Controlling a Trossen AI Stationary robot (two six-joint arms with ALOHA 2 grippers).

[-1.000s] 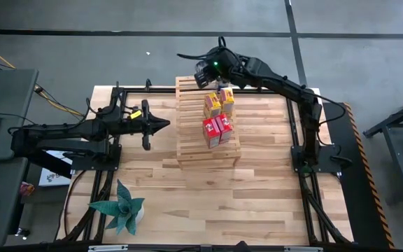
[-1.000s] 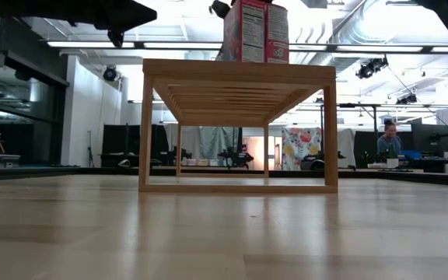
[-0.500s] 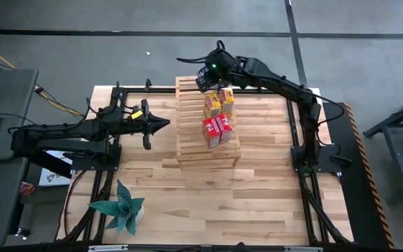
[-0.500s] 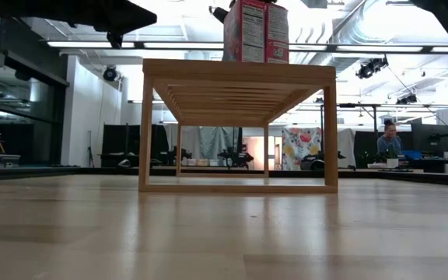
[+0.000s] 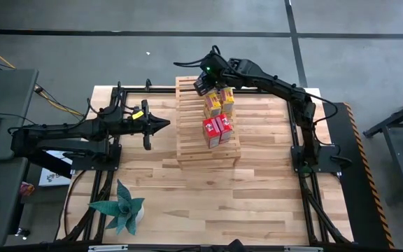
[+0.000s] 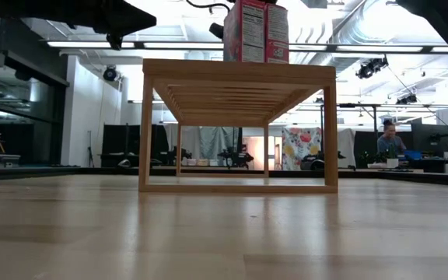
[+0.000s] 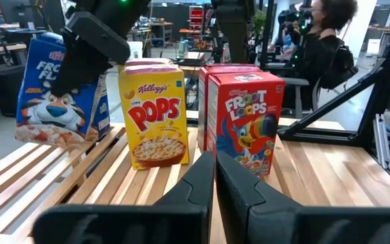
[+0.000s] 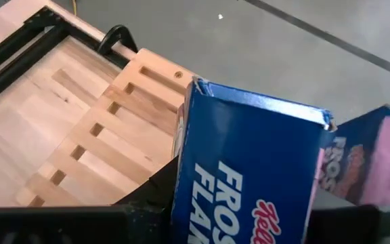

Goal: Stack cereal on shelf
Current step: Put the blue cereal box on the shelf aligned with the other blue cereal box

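Cereal: a blue box hangs tilted in my right gripper, its fingers grasping it above the shelf far end, beside the yellow boxes. Red boxes stand nearer. Open slats lie directly beneath. Left gripper waits clenched beside the shelf, over the counter.
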